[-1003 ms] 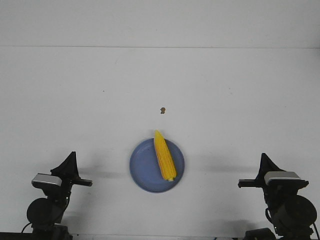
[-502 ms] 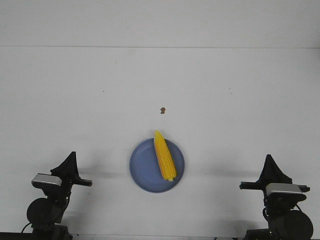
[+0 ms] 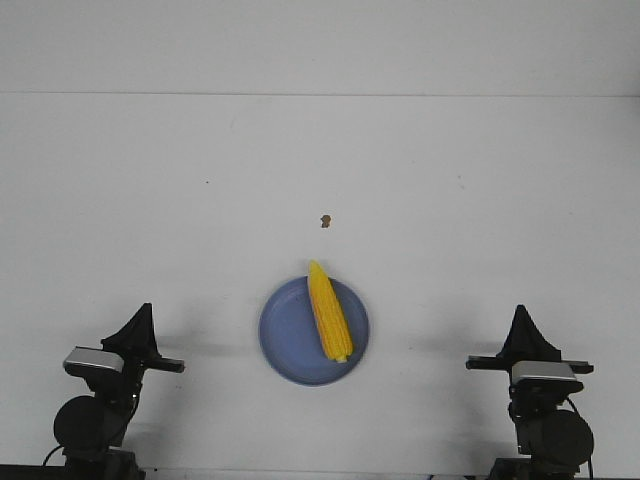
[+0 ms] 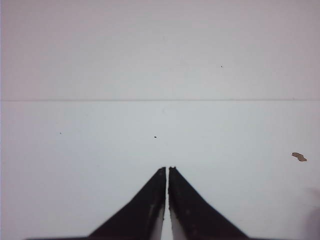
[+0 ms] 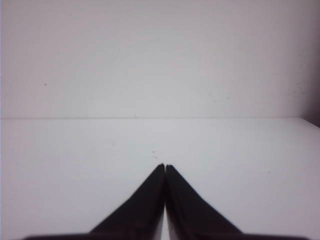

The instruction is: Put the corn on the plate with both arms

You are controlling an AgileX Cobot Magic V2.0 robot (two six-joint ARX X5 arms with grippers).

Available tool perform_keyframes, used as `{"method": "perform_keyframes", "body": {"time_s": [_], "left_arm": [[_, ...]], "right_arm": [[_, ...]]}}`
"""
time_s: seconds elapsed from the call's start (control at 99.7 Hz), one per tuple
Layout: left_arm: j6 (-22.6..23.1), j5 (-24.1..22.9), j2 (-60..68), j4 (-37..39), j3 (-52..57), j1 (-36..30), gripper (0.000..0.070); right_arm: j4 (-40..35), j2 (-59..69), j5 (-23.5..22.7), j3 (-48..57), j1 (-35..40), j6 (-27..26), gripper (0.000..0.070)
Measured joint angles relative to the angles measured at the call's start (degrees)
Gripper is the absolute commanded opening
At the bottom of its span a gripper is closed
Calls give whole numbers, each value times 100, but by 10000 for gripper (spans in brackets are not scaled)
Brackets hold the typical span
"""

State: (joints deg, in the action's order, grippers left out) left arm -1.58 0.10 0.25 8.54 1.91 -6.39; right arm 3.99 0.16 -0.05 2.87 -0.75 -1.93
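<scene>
Between both closed hands, well apart, corn (image 3: pixel 328 312) lies on plate (image 3: pixel 290 340).

Front overhead; wrists low, forward-facing.

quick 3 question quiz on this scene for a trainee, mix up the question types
1. True or false: the corn lies on the blue plate.
2. The left gripper and right gripper are: A) both shut, holding nothing B) both gripping the corn C) one open over the plate.
3. Fill in: the small brown speck sits on the table ___ the plate, farther from the robot.

Key: 1 true; 2 A; 3 beyond.
</scene>
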Motion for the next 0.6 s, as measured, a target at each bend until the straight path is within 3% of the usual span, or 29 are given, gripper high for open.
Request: {"method": "perform_keyframes", "body": {"time_s": [0.602], "left_arm": [[0,0,0,0,0,0,16]], "right_arm": [[278,-4,2,-205,0,2,10]]}}
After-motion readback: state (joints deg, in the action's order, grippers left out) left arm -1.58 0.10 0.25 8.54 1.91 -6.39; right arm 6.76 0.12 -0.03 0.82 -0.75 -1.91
